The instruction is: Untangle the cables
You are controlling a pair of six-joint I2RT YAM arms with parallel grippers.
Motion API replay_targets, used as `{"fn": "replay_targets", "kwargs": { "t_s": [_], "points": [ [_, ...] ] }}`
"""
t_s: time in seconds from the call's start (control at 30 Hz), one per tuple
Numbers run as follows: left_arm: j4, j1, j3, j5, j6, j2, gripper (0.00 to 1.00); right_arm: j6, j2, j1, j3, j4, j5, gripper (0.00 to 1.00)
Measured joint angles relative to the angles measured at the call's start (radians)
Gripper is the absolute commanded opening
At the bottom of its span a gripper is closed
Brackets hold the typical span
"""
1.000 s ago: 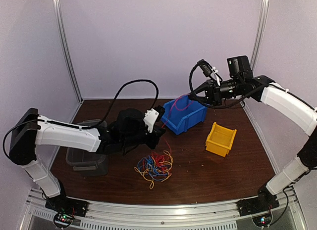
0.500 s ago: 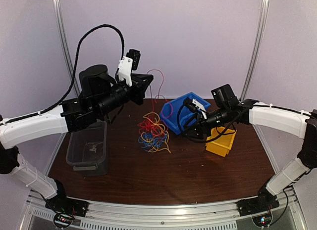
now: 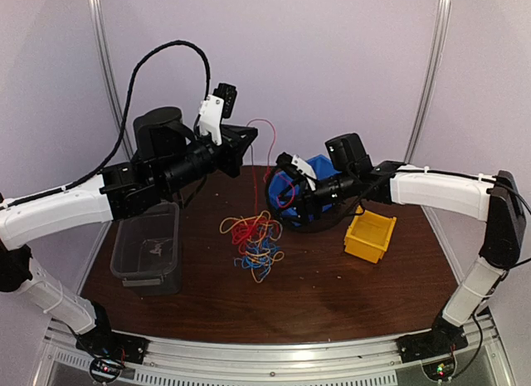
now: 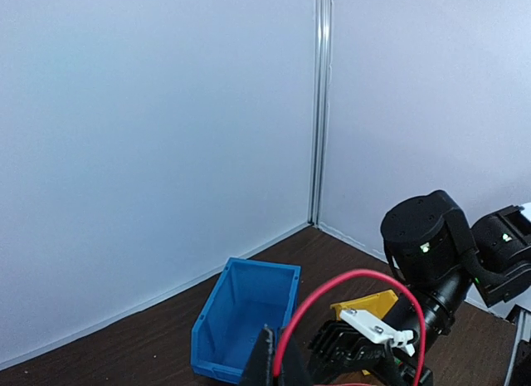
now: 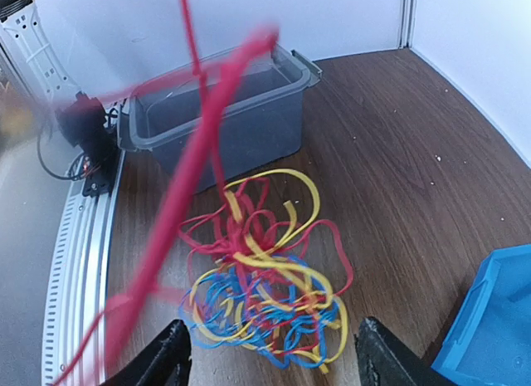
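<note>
The left gripper [image 3: 247,139], raised high, pinches a red cable [image 3: 253,172] whose strand hangs near-vertical down to the tangle of cables [image 3: 253,236] in the air above the table [image 3: 332,286]. The right gripper [image 3: 282,183], jaws spread and empty, sits just beside that strand above the tangle. It looks best placed to catch the strand crosswise, lower down.

matt wood-grain table [image 3: 348,296]; smooth plastic blue bin [image 4: 241,313], grey tub [image 3: 145,280]; smooth-coated cables [image 3: 255,241]
</note>
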Motion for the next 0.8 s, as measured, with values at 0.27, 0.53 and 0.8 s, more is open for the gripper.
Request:
{"fn": "replay_targets", "kwargs": {
  "t_s": [0.27, 0.53, 0.8],
  "points": [
    [-0.03, 0.0, 0.0, 0.019, -0.025, -0.001, 0.0, -0.061, 0.099, 0.034, 0.008, 0.053, -0.086, 0.74],
    [-0.04, 0.0, 0.0, 0.033, -0.064, -0.03, 0.0, -0.134, 0.132, 0.061, 0.011, 0.057, -0.23, 0.38],
    [-0.042, 0.0, 0.0, 0.042, -0.083, -0.044, 0.0, -0.063, 0.218, 0.068, 0.023, 0.132, -0.165, 0.55]
  ]
}}
